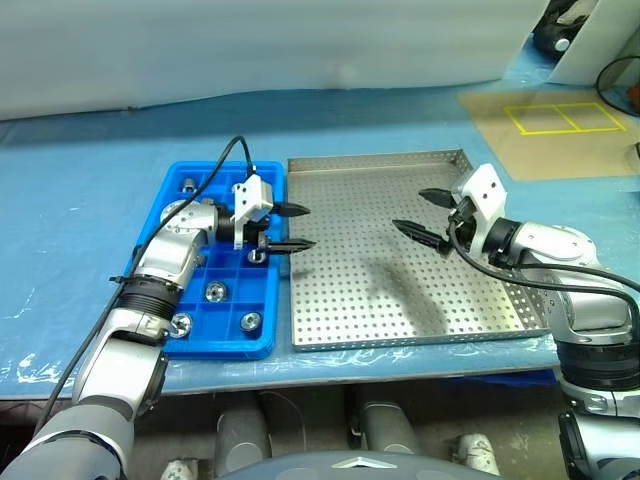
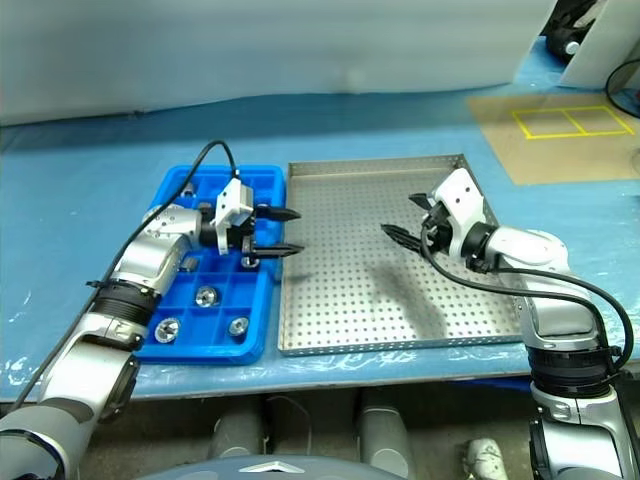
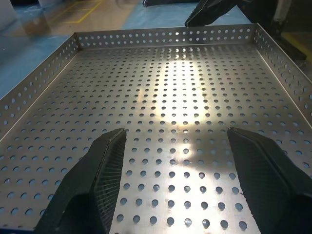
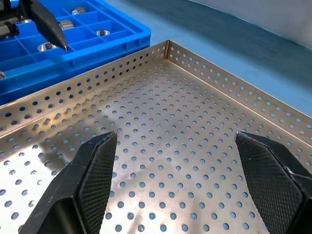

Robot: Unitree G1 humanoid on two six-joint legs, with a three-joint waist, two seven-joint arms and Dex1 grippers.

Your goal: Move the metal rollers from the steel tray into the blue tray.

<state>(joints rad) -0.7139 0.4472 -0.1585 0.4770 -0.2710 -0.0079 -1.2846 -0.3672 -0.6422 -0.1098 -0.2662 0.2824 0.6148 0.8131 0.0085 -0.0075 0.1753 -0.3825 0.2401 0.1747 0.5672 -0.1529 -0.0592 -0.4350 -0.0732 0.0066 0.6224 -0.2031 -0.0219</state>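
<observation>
End effectors (image 1: 291, 227) agape, rollers (image 1: 215, 291) in blue tray (image 1: 262, 345)

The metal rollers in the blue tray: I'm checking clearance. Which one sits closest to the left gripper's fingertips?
The roller just under the left gripper, by the blue tray's edge beside the steel tray. The other rollers lie spread about the blue tray.

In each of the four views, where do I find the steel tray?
Left eye view: steel tray in the centre, right of the blue tray.
Right eye view: the same, centre.
Left wrist view: perforated floor beyond the left tool.
Right wrist view: floor and one corner beyond the right tool.
Shared landmark: the right tool, open over the tray.
</observation>
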